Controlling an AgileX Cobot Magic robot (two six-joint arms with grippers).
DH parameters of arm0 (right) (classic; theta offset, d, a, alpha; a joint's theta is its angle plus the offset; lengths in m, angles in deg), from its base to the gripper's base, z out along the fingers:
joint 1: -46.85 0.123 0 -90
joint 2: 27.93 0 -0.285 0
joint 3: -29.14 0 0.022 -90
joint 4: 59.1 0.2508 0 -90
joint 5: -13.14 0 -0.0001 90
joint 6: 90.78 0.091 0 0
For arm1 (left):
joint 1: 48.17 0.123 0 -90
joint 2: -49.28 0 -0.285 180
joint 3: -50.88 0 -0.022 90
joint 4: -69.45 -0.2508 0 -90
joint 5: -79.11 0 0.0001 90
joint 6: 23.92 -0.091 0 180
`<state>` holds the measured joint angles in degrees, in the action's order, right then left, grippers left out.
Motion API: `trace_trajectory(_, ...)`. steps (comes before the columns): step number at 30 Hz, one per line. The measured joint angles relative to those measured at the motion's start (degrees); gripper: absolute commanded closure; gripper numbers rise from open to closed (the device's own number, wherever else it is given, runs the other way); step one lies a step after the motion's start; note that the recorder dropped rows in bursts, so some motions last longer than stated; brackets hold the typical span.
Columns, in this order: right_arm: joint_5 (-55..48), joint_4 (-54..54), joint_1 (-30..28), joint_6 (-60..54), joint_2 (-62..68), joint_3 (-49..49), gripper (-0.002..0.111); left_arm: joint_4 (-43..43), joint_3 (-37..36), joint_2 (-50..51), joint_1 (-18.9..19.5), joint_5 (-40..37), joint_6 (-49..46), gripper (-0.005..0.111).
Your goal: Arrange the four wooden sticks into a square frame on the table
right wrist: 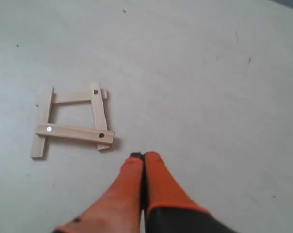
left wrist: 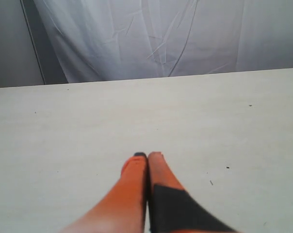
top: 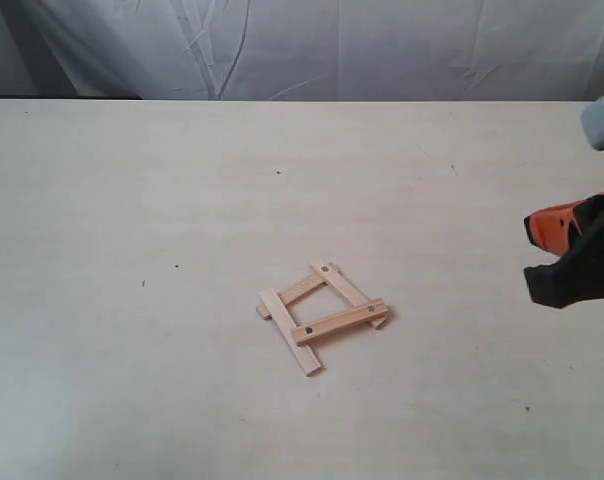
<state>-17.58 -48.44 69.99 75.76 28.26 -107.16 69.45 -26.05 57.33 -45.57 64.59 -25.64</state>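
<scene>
The four wooden sticks lie overlapped at the corners as a small hollow square frame near the middle of the table. The right wrist view shows the same square frame, with dark dots near some stick ends. My right gripper is shut and empty, hovering high above the table; in the exterior view the right gripper sits at the right edge, well clear of the frame. My left gripper is shut on nothing above bare table, with no stick in its view.
A white cloth backdrop hangs behind the table's far edge. A few tiny dark specks mark the pale surface. The left arm does not show in the exterior view.
</scene>
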Motion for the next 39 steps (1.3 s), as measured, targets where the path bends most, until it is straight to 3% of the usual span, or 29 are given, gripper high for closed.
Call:
trace_trajectory(15, 0.5, 0.8, 0.1, 0.2, -14.0, 0.1, 0.108, 0.0, 0.0, 0.0, 0.0, 0.0, 0.0, 0.107)
trace_trajectory(21, 1.3, 1.3, -9.2, 0.2, -24.9, 1.5, 0.108, 0.0, 0.0, 0.0, 0.0, 0.0, 0.0, 0.107)
trace_trajectory(26, 4.0, 3.1, -13.9, 0.2, -37.5, 13.2, 0.108, 0.0, 0.0, 0.0, 0.0, 0.0, 0.0, 0.107)
trace_trajectory(30, 5.4, 4.3, -14.8, 0.4, -41.7, 19.2, 0.108, 0.0, 0.0, 0.0, 0.0, 0.0, 0.0, 0.107)
trace_trajectory(39, 6.3, 4.4, -14.8, 0.4, -41.8, 20.0, 0.108, 0.0, 0.0, 0.0, 0.0, 0.0, 0.0, 0.107)
